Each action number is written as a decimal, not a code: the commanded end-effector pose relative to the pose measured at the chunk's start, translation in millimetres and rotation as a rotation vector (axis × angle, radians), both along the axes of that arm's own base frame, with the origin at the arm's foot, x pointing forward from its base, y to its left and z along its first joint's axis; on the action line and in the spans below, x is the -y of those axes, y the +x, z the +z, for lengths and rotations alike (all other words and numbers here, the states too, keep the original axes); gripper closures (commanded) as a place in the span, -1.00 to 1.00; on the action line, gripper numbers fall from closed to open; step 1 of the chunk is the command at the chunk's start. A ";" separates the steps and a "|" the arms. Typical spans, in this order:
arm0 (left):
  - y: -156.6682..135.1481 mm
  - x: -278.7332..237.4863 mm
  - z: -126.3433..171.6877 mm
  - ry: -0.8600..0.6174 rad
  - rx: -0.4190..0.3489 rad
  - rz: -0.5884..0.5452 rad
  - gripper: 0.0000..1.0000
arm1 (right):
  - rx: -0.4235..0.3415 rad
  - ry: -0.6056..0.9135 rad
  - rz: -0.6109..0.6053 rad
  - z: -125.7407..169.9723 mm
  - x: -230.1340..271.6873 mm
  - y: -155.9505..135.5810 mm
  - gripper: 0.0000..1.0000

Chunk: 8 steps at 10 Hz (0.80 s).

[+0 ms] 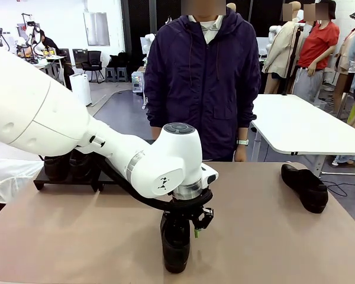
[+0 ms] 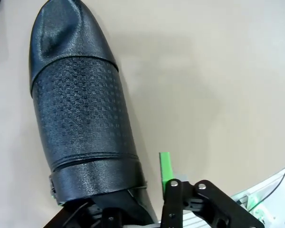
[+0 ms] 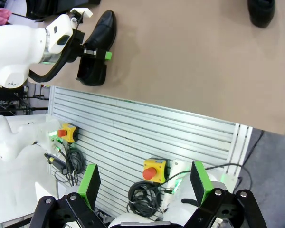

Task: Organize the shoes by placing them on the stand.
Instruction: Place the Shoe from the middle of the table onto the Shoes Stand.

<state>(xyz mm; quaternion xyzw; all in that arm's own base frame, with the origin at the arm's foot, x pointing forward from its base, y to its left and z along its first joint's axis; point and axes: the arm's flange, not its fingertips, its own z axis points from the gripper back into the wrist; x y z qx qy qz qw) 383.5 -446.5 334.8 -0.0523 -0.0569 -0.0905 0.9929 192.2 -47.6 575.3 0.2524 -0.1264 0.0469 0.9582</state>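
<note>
A black shoe (image 1: 176,248) lies near the table's front edge, heel toward me. My left gripper (image 1: 186,228) is down on its heel end. In the left wrist view one green pad (image 2: 165,164) stands just beside the outer side of this shoe (image 2: 80,109), with a thin strip of table between them. The other finger is hidden behind the shoe. A second shoe (image 1: 306,186) lies at the far right. The black stand (image 1: 41,180) sits far left behind my arm and carries two shoes (image 1: 65,165). My right gripper (image 3: 144,178) hangs open off the table's front edge, holding nothing.
A person in a dark jacket (image 1: 204,83) stands at the far side with arms down. A white table (image 1: 302,124) is behind on the right. The right wrist view shows the slatted front panel (image 3: 147,123) and two emergency-stop boxes (image 3: 153,170) below the table's edge.
</note>
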 end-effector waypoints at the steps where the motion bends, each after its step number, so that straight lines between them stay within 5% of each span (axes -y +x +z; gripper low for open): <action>1: -0.2 1.2 2.8 0.021 0.027 0.019 1.00 | 0.010 0.012 0.023 4.7 0.3 1.0 -1.00; 8: 1.2 -15.2 21.3 -0.009 0.064 -0.069 1.00 | 0.010 0.012 0.023 4.7 0.3 1.0 -1.00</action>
